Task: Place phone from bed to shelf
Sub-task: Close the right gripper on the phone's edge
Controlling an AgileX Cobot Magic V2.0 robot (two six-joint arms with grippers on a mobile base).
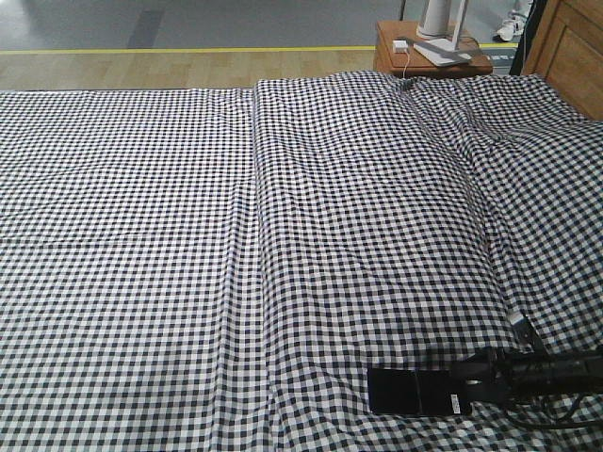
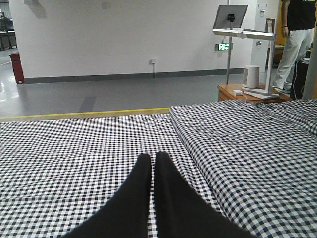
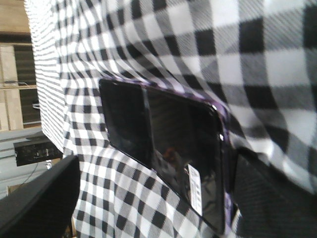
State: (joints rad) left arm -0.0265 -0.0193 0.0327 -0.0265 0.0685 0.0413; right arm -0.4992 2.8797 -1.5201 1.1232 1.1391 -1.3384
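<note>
Right end effector (image 1: 474, 384) spread astride the phone (image 3: 168, 144) on the bed (image 1: 141, 235); advise centring, then closing squarely on opposite edges before lifting; left end effector (image 2: 151, 158) pressed together.

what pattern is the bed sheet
Black-and-white gingham check on the bed sheet, clearest in the exterior front-facing view.

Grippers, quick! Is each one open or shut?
Left gripper: shut, empty.
Right gripper: open, straddling the thin glossy black phone on the black-and-white checked bed.
</note>
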